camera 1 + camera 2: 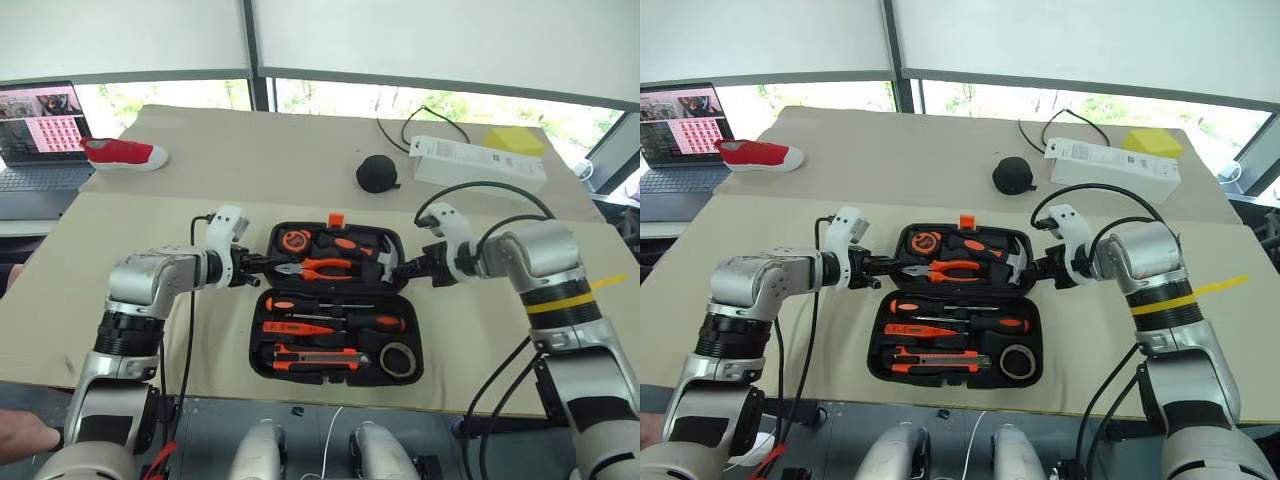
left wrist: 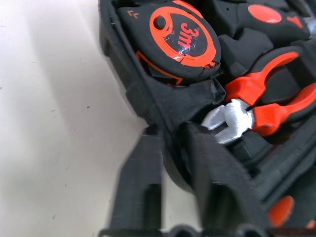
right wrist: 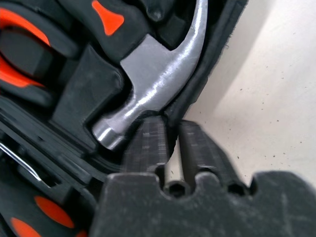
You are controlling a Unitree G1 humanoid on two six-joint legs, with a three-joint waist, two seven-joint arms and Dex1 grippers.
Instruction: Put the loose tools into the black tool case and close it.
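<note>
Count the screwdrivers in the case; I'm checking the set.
3, all in the near half of the case: one black-and-orange screwdriver by the hinge, a second screwdriver below, to the right, the thin orange tester left of that.

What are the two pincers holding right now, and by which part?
Both grip the open black plastic tool case by the far half's side rims: left pincer on the tape-measure side, right pincer on the hammer side.

Black tool case (image 1: 262, 312) lies open flat on the table; 2 screwdrivers (image 1: 340, 322), knife (image 1: 315, 358), tape roll (image 1: 399, 360) slotted inside.

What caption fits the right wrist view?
Right gripper shut on the case rim beside the hammer.
</note>
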